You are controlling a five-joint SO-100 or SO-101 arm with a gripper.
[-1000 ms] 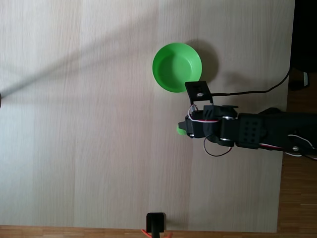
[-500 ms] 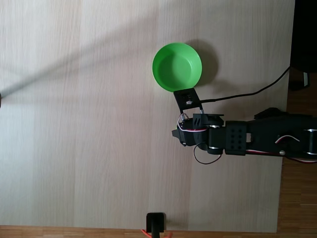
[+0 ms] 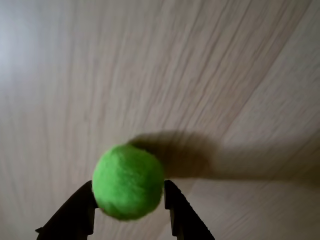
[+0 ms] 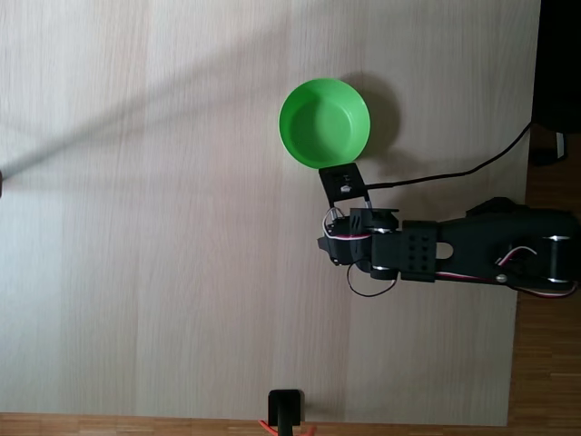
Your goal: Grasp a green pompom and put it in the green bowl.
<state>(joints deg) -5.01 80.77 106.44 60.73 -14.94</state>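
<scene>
In the wrist view, the green pompom (image 3: 128, 181), a fuzzy bright-green ball, sits between the two black fingers of my gripper (image 3: 129, 202), resting on the wooden table with its shadow cast to the right. In the fixed view, the green bowl (image 4: 324, 123) stands on the table above the arm, and my gripper (image 4: 324, 245) hangs below the bowl's lower edge. The arm's body hides the pompom in that view.
The pale wooden table (image 4: 145, 227) stretches wide to the left of the arm. A black cable (image 4: 472, 168) runs from the arm to the right edge. A small black stand (image 4: 286, 409) sits at the table's bottom edge.
The arm has shifted slightly left and down in the fixed view. The green ball that peeked out at the gripper's left is now hidden under the arm in the fixed view.
</scene>
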